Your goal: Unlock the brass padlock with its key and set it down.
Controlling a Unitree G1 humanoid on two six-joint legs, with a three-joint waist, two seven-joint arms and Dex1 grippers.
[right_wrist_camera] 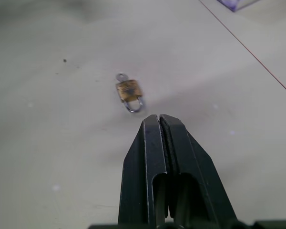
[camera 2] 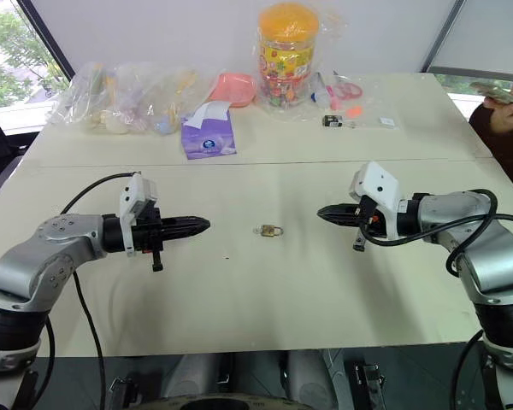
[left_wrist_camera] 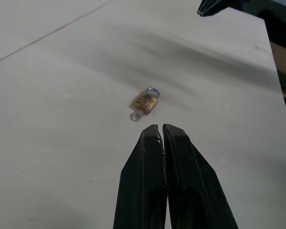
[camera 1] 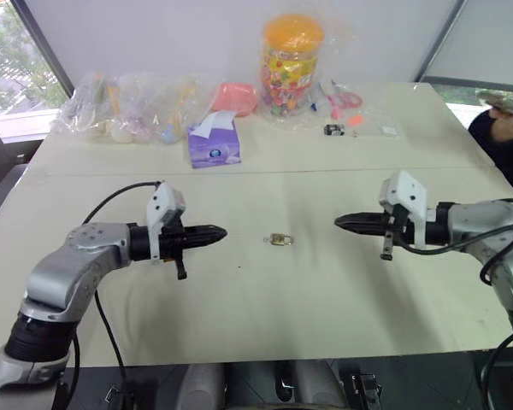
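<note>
Now | padlock [camera 1: 280,239] flat on bench [camera 1: 325,307], midway between claws, long axis 3-to-9 | left claw [camera 1: 220,231] pinched together, empty, padlock at its 3 | right claw [camera 1: 339,221] pinched together, empty, padlock at its 9 | both about equally near

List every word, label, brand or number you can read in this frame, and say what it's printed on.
No text reads clearly anywhere.
Purple tissue box: a round white logo, too blurred to read.
Candy jar with the orange lid: colourful printing, too blurred to read.
Small black-and-white item: any marking too small to read.
Brass padlock: a dark mark on its face, not legible.
</note>
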